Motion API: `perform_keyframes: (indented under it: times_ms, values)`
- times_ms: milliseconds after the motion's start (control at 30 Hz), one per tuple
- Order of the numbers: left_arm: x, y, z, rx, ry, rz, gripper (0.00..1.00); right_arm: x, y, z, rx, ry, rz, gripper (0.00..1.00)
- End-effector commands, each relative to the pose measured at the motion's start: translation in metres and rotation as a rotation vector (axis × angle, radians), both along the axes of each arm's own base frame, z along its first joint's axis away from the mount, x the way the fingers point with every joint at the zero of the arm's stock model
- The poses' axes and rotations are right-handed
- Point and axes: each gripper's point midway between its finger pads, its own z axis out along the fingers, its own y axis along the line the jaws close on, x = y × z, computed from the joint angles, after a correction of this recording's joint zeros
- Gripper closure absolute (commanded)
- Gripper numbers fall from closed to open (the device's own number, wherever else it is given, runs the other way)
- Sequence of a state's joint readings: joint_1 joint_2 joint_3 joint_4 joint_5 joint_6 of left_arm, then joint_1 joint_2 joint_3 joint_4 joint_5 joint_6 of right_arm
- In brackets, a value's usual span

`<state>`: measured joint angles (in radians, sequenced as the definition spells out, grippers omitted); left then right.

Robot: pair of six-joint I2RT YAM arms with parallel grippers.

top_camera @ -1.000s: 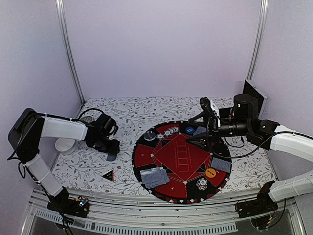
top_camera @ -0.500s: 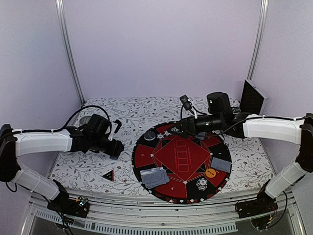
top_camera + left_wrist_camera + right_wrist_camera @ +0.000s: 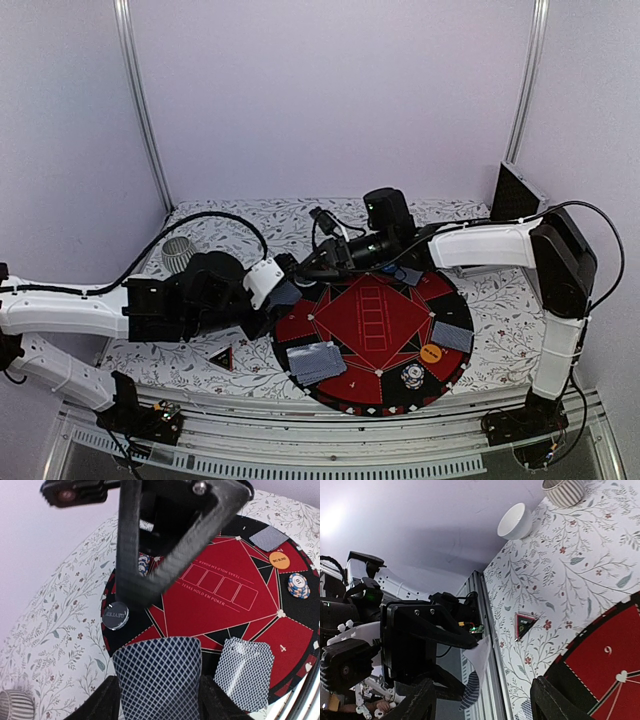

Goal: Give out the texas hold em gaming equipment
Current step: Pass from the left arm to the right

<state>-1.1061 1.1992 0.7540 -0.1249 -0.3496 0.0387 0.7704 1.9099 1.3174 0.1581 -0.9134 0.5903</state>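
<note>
My left gripper (image 3: 280, 298) holds a playing card (image 3: 160, 680) with a grey-blue diamond back, at the left edge of the round red-and-black mat (image 3: 375, 320). My right gripper (image 3: 305, 270) is open and empty, stretched left across the mat, just above and beyond the left one. In the right wrist view the held card (image 3: 479, 667) hangs between my left fingers. On the mat lie a fanned card pile (image 3: 316, 361), a second card pile (image 3: 452, 336), an orange disc (image 3: 431, 353), a chip stack (image 3: 412, 376) and a grey disc (image 3: 115, 617). The black-red triangle (image 3: 221, 358) lies on the cloth.
A striped cup (image 3: 178, 255) stands at the back left and a white bowl (image 3: 515, 521) near it. A dark box (image 3: 515, 195) leans at the back right wall. The two arms crowd the mat's left edge. The table's front rail (image 3: 330, 420) runs below.
My left arm has swung right from the middle left to the mat's edge with the card. My right arm has reached left across the mat towards it.
</note>
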Motion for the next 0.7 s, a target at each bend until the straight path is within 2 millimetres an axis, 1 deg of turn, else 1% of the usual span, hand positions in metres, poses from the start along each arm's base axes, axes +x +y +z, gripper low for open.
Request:
perform_keyframes:
  times_ms: [0,100,167,200,233,300,367,400,433,467,500,533,567,633,667]
  values:
    - [0.005,-0.012,0.021,0.028,-0.117,-0.010,0.45,-0.028,0.016,-0.001,0.039,0.032,0.157,0.34]
    - [0.002,-0.019,0.022,0.031,-0.127,-0.031,0.45,-0.023,0.017,-0.016,0.000,0.048,0.132,0.34]
    - [0.001,-0.023,0.021,0.036,-0.128,-0.040,0.45,-0.026,0.020,-0.016,0.005,0.048,0.153,0.36]
    - [0.000,-0.024,0.020,0.042,-0.128,-0.042,0.45,-0.030,0.023,-0.015,0.013,0.043,0.175,0.40]
    - [0.000,-0.025,0.019,0.046,-0.129,-0.043,0.45,-0.033,0.024,-0.012,0.021,0.040,0.193,0.46]
    - [-0.001,-0.027,0.017,0.055,-0.130,-0.049,0.45,-0.040,0.027,-0.008,0.036,0.028,0.226,0.66]
    - [-0.001,-0.029,0.017,0.058,-0.131,-0.051,0.45,-0.041,0.025,-0.006,0.040,0.015,0.230,0.93]
    - [-0.001,-0.029,0.018,0.055,-0.131,-0.050,0.44,-0.041,0.022,-0.006,0.036,0.013,0.225,0.97]
    - [-0.002,-0.028,0.019,0.049,-0.123,-0.052,0.41,-0.041,0.018,-0.005,0.037,-0.002,0.224,0.98]
    - [-0.004,-0.028,0.023,0.031,-0.113,-0.056,0.32,-0.042,0.014,-0.002,0.037,-0.014,0.221,0.98]
    - [-0.007,-0.029,0.032,-0.002,-0.099,-0.065,0.19,-0.044,0.007,-0.004,0.027,-0.023,0.218,0.98]
    - [-0.012,-0.031,0.040,-0.040,-0.077,-0.087,0.06,-0.046,0.002,0.000,0.029,-0.062,0.220,0.98]
    - [-0.019,-0.033,0.052,-0.091,-0.050,-0.130,0.02,-0.049,-0.004,0.001,0.023,-0.085,0.220,0.98]
    - [-0.038,-0.039,0.072,-0.209,0.028,-0.264,0.02,-0.061,-0.016,0.010,0.030,-0.165,0.243,0.98]
    - [-0.044,-0.039,0.081,-0.264,0.065,-0.316,0.02,-0.068,-0.023,0.019,0.047,-0.240,0.259,0.98]
